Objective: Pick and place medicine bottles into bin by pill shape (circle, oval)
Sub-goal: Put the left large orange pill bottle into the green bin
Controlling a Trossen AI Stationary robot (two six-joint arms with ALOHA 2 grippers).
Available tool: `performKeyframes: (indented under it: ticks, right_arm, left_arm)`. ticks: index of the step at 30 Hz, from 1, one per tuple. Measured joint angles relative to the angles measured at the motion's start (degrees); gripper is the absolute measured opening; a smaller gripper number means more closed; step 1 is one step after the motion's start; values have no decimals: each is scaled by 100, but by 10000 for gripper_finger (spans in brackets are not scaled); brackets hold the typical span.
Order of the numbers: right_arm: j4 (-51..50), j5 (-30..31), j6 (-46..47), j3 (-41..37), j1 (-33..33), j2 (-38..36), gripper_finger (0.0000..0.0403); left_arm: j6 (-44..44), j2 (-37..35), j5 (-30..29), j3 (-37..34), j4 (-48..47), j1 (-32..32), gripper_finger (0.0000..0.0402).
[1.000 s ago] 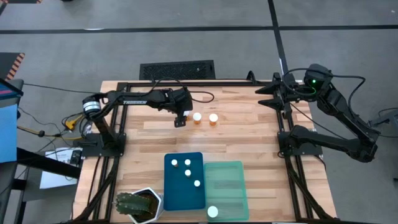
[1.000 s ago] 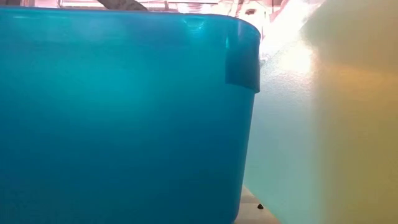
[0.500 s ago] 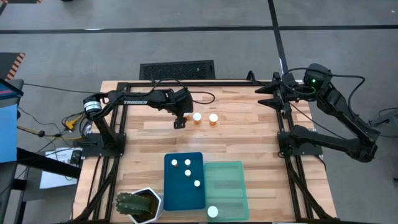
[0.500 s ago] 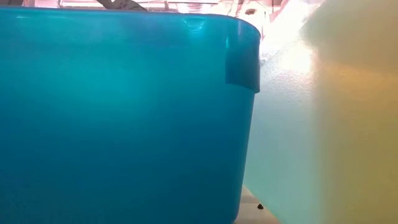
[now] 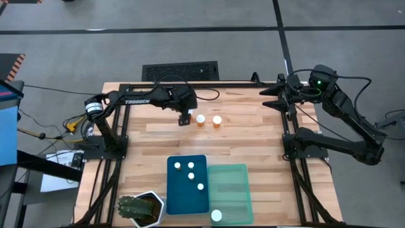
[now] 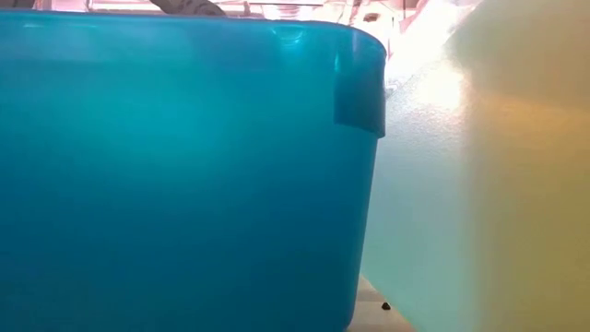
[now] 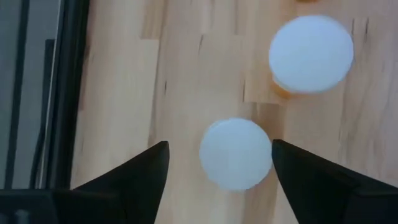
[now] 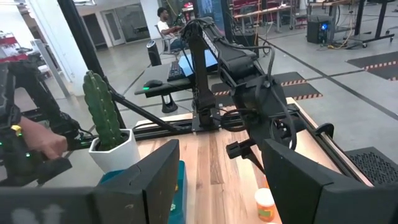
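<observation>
Three medicine bottles with white caps stand upright on the wooden table: one (image 5: 200, 120) (image 7: 236, 154) partly hidden by my left gripper, the others (image 5: 217, 120) (image 7: 311, 55) to its right. My left gripper (image 5: 184, 118) (image 7: 221, 148) hovers open, slanting down; in its wrist view the nearer cap shows between its fingers, untouched. The dark blue tray (image 5: 188, 190) holds several bottles. One bottle (image 5: 216, 215) stands at the near left corner of the mint tray (image 5: 231, 187). My right gripper (image 5: 273, 96) (image 8: 217, 171) waits open and level at the far right.
A green cactus in a white pot (image 5: 140, 208) stands at the table's near left corner. Black frame rails (image 5: 120, 126) run along the table's sides. In the low view the blue tray wall (image 6: 184, 175) fills the left two thirds of the picture. A person's hand (image 8: 37, 140) shows beyond the table.
</observation>
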Motion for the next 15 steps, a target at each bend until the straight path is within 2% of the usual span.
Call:
performKeyframes:
  ticks: [5, 15]
  right_arm:
    - [0, 0, -4, 0, 0, 0, 240]
    - [-2, 0, -17, 0, 0, 0, 240]
  left_arm:
    - [-62, 0, 210, 108, -30, -27, 292]
    - [118, 92, 417, 112, -2, 83, 294]
